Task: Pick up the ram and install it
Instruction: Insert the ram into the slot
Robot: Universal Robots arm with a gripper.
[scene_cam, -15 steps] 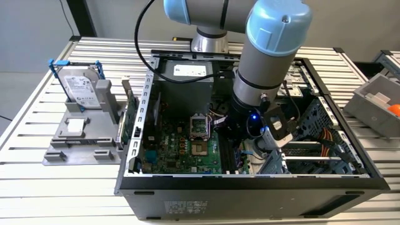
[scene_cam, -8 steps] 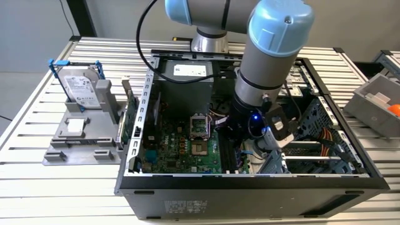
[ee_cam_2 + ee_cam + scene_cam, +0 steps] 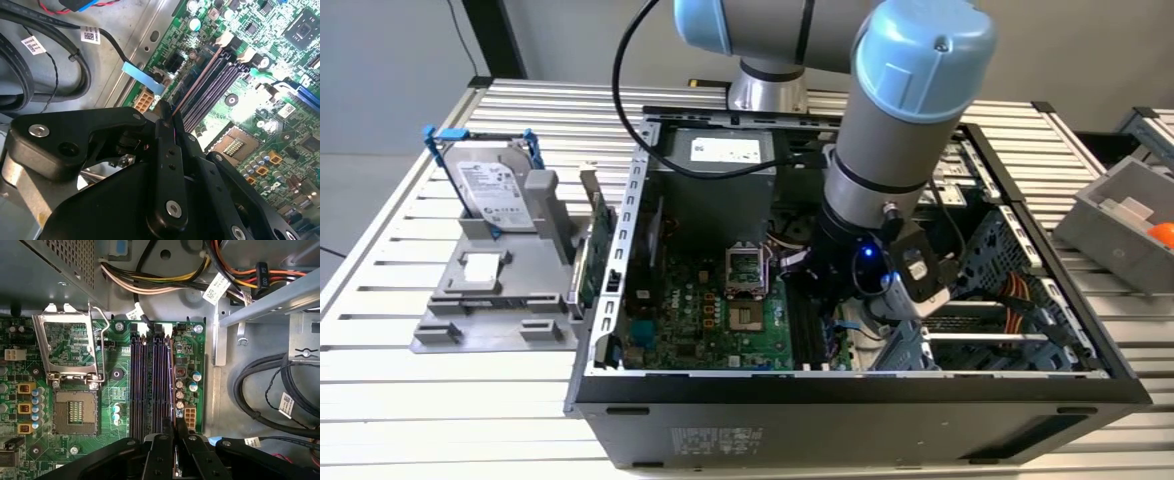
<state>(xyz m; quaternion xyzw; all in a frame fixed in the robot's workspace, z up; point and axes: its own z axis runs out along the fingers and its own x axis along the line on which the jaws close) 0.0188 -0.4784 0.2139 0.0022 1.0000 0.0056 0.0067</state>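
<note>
**A:** What is the biggest thing here?

**B:** A slatted table (image 3: 400,420). An open computer case (image 3: 854,425) lies on it. The robot arm (image 3: 907,130) reaches down into the middle of the case.

**A:** What is under the arm?

**B:** A green board (image 3: 115,390) on the floor of the case. Some long dark slots (image 3: 145,385) lie side by side on it. They are close to the board's edge, next to the bare metal floor of the case.

**A:** Where is the gripper?

**B:** The gripper (image 3: 175,442) hangs right over one end of those slots. Its two black fingers (image 3: 161,460) are close together and pinch the ram between them.

**A:** So where is the ram?

**B:** In the first wrist view the ram (image 3: 173,385) looks like one thin brown line, because it stands on its edge. It sticks straight out from the jaws. Its long side runs the same way as the slots. It is at the last slot, the one nearest that board edge, just beside some little round cans (image 3: 180,394).

**A:** Is it pushed in?

**B:** I cannot tell. I think it is lined up with that slot.
</note>
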